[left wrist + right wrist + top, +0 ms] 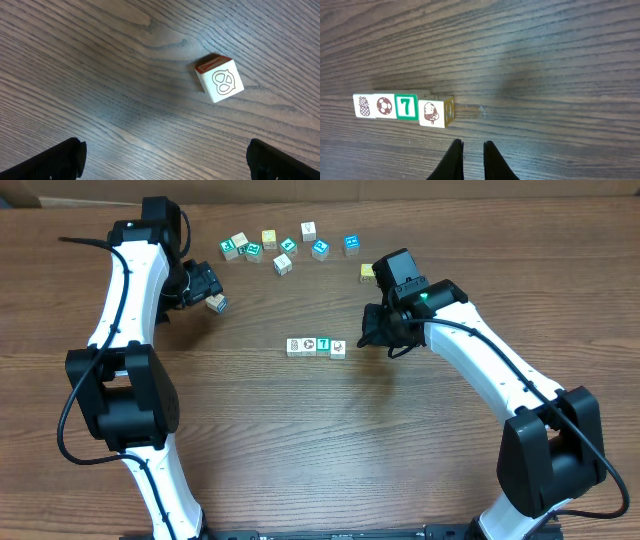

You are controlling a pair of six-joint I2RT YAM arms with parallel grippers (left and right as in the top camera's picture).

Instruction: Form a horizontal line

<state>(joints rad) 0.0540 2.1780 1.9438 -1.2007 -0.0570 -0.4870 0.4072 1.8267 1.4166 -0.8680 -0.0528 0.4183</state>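
Observation:
The horizontal line (316, 346) is a short row of four cubes at the table's middle. In the right wrist view (402, 107) it shows a pineapple, a ball, a green 7 in a green border, and a red-brown print. My right gripper (375, 330) (473, 147) sits just right of the row's end, apart from it. Its fingers are nearly together with nothing between them. My left gripper (205, 285) (165, 155) is wide open and empty at the back left. A white cube with a pretzel print (220, 80) (216, 304) lies on the wood just beyond it.
Several loose cubes lie scattered along the back, from a teal one (232, 248) to another teal one (351, 244). A yellow cube (367, 272) sits behind my right arm. A cardboard edge (20, 192) shows at the far left corner.

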